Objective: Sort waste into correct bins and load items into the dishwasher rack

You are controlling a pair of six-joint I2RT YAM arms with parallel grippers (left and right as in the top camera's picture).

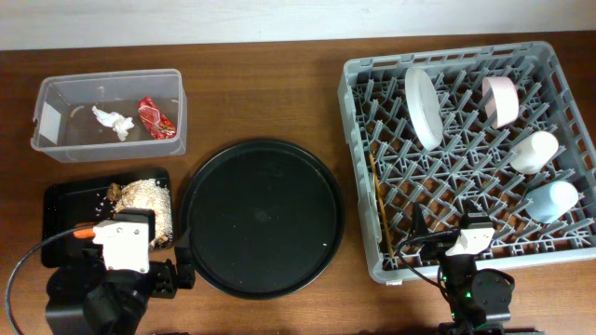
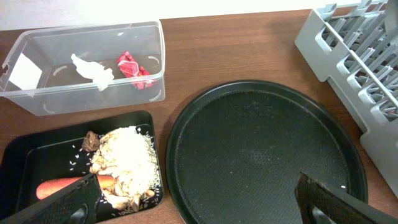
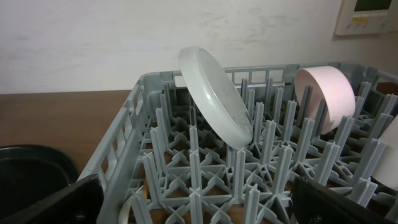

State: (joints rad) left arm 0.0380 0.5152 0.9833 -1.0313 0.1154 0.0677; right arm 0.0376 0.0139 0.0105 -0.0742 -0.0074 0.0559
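The left fingers (image 2: 56, 208) and right fingers (image 3: 56, 202) are spread wide and hold nothing. On the bench (image 1: 279, 84), the clear tub (image 1: 42, 93) at 10 o'clock holds the tissue (image 1: 112, 122) and red wrapper (image 1: 155, 117). The shallow black tray (image 1: 70, 200) at 8 o'clock carries flaky scraps (image 1: 149, 197), a carrot (image 2: 59, 185) and a brown lump (image 2: 91, 142). The dishwasher rack (image 1: 352, 140) at 3 o'clock holds the plate (image 1: 422, 107), pink bowl (image 1: 500, 100), white cup (image 1: 534, 152), blue cup (image 1: 551, 199) and chopstick (image 1: 379, 209). The round black tray (image 1: 261, 216) lies between the two.
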